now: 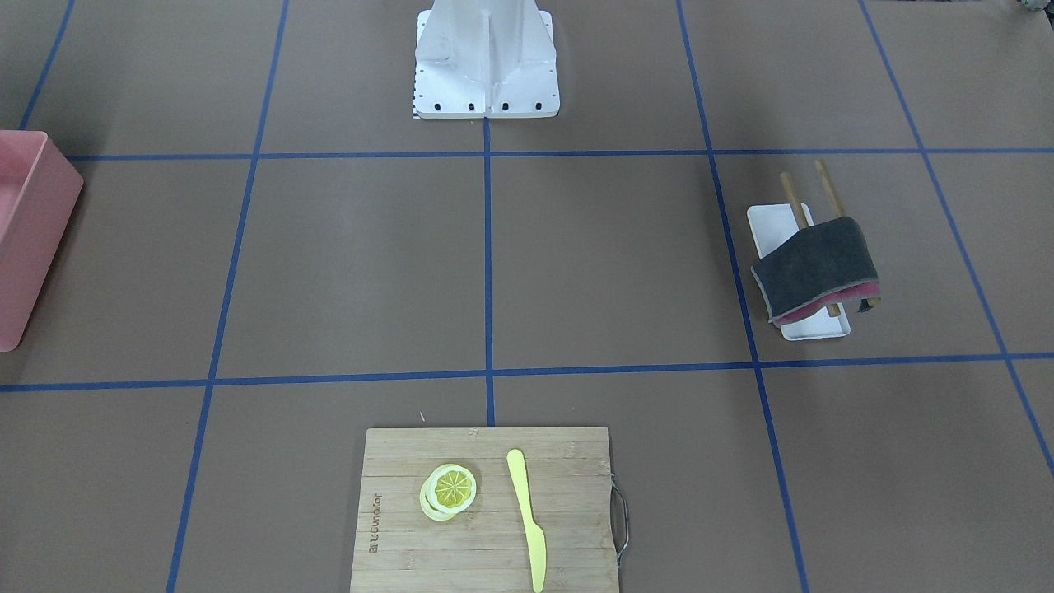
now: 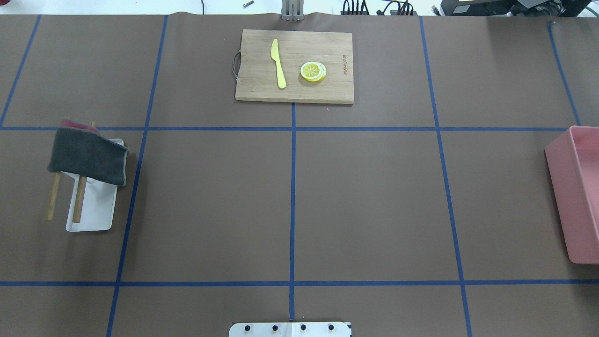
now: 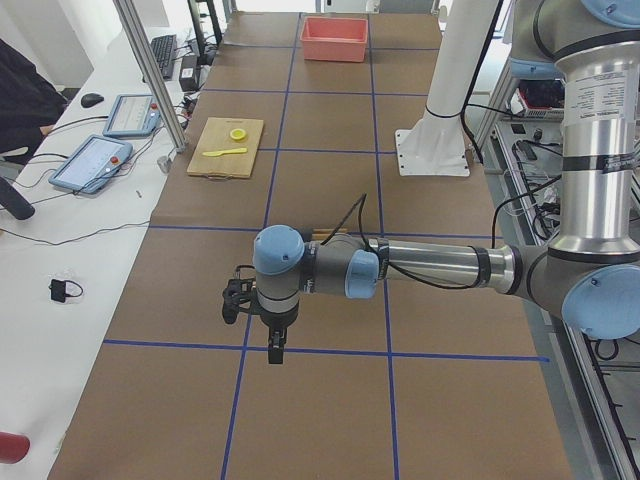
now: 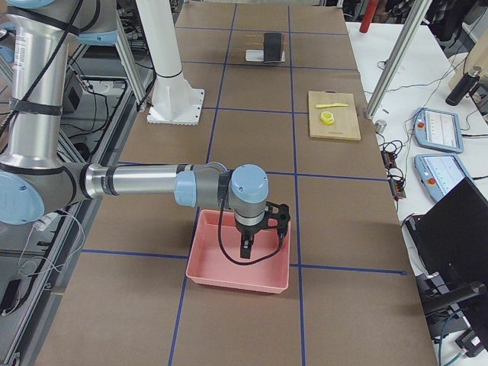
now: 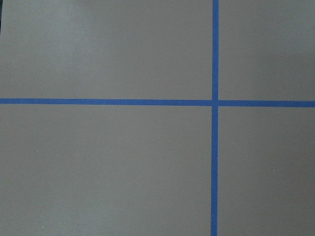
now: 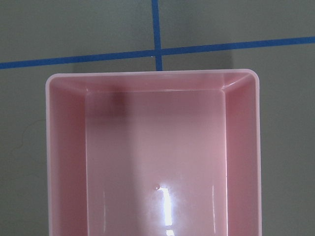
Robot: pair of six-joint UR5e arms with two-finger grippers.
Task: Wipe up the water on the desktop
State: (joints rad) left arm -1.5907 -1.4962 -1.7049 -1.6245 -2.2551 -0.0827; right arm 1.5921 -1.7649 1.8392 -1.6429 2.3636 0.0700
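The brown desktop [image 2: 374, 196] with blue tape lines fills the overhead and front views [image 1: 617, 263]. I see no clear water on it. A dark grey cloth [image 2: 89, 157] lies over a pink one on two wooden rods above a small white tray [image 2: 96, 215], on my left side; it also shows in the front view [image 1: 815, 268]. My left gripper [image 3: 272, 352] points down over bare desktop near a tape crossing. My right gripper [image 4: 259, 248] hangs over the pink bin [image 4: 240, 263]. I cannot tell whether either gripper is open or shut.
A bamboo cutting board [image 2: 295, 65] with a yellow knife [image 2: 278, 63] and lemon slices [image 2: 313, 71] sits at the far middle edge. The pink bin [image 2: 578, 196] stands at the right edge. The robot's white base [image 1: 486, 62] is at the near middle.
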